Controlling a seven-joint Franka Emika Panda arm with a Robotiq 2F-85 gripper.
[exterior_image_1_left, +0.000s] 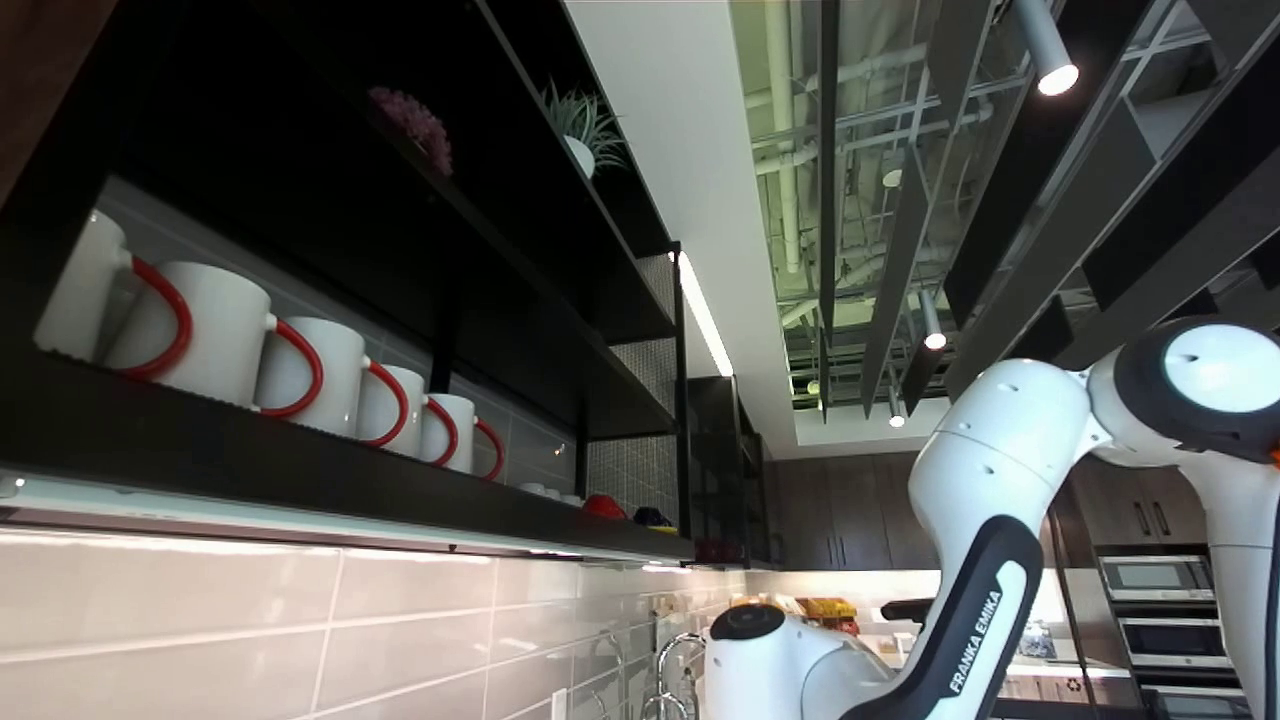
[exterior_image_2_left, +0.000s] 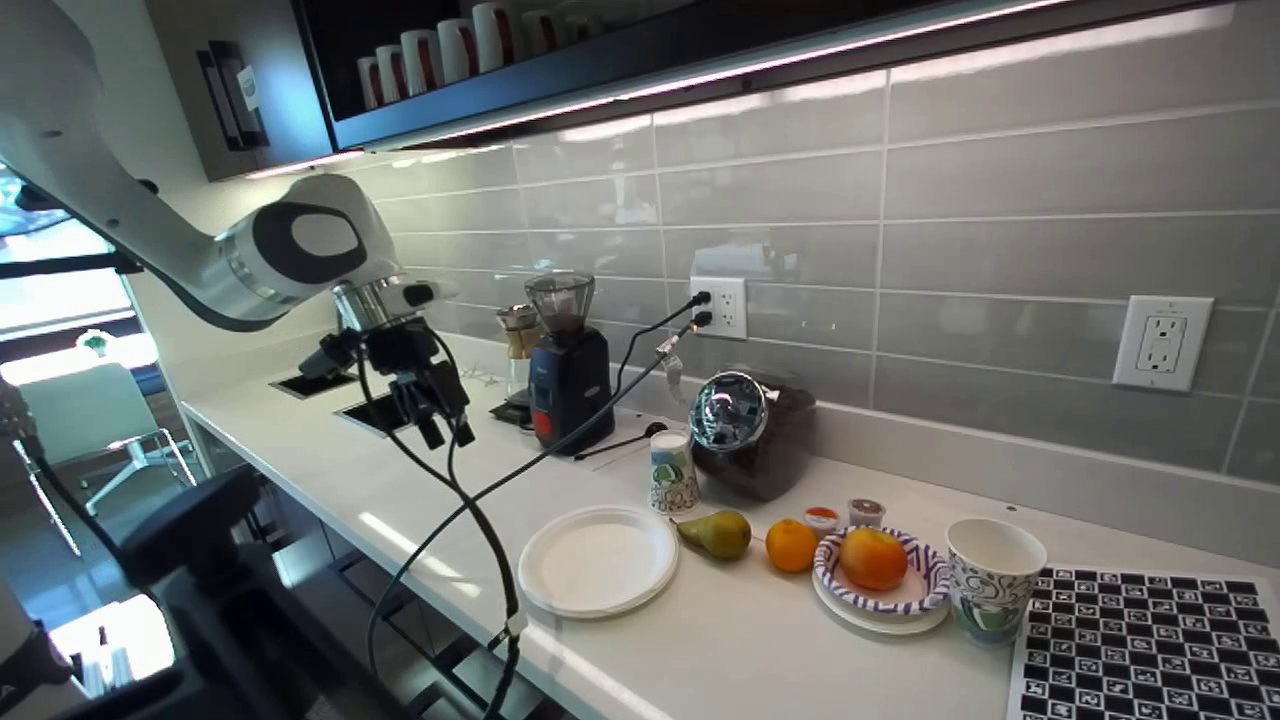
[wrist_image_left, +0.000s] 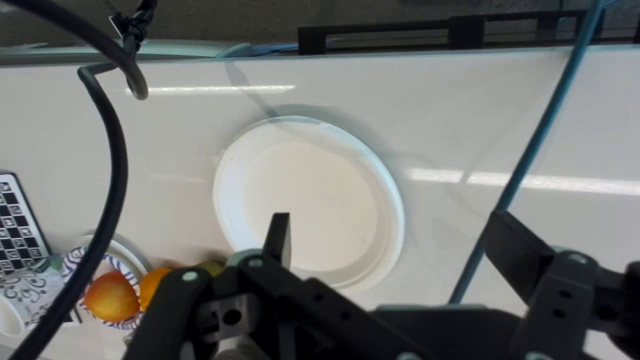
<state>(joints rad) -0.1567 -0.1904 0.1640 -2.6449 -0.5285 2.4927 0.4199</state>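
Hand spread wide, holding nothing, above the counter. White plate lies flat on it, just left of the green pear in an exterior view. Judged best: slow, level descent, with the slanting cable kept from snagging the hand.

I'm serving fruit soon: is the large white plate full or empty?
Empty: in an exterior view, the large white plate shows its whole surface bare.
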